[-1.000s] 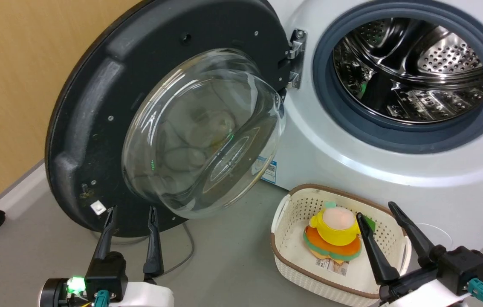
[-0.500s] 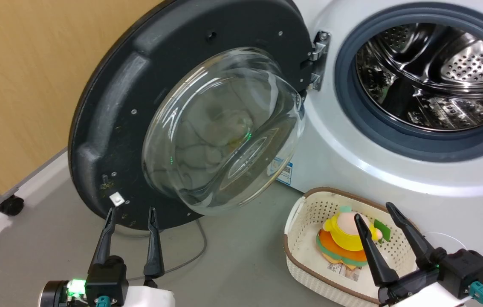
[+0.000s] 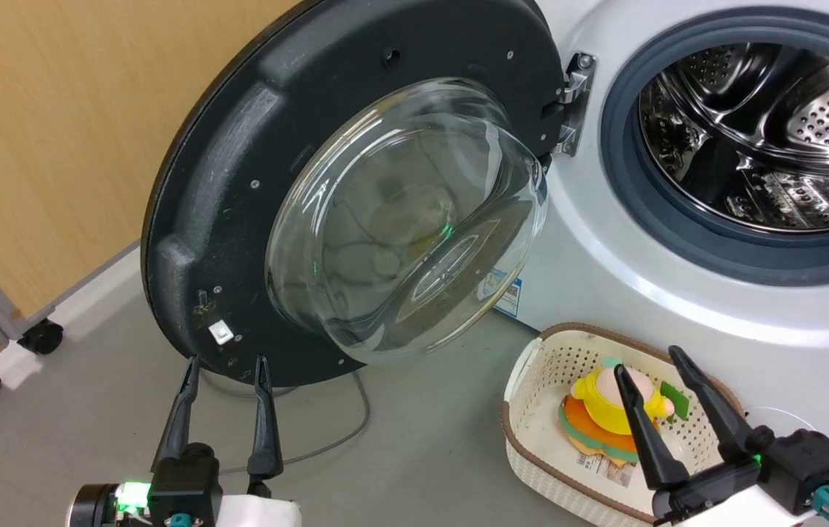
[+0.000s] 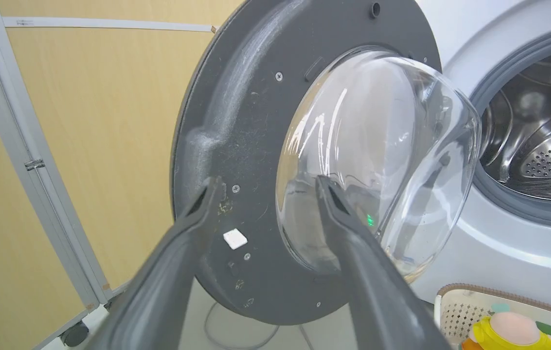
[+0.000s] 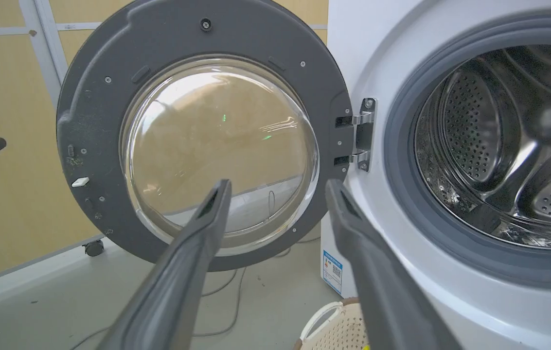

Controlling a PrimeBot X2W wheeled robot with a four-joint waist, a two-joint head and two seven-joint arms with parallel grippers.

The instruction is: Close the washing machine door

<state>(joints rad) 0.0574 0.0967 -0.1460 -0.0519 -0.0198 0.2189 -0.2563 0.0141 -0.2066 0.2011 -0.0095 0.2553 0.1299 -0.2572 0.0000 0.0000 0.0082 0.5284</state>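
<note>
Washing machine door [image 3: 238, 183] is standing wide open; we are holding both jaws apart, empty. Pushing its glass bowl [image 3: 399, 219], we would be risking slipping off.

Staged laundry corner, likely a lab; white washing machine [image 3: 593, 252] beside a castor-wheeled wood-look partition [image 3: 55, 132].

Light: bright, even, from above; soft shadow on floor [image 3: 399, 468] under door [image 3: 238, 183].
Glare: white streaks on glass [image 4: 324, 126]; sheen on drum [image 3: 787, 146]; small green glint in glass.
Blur: left fingers [image 4: 168, 282], right fingers [image 5: 183, 277] soft, near lens.
Focus: head view sharp.
Distortion: post [image 4: 27, 160] bows at left wrist view's edge.
</note>
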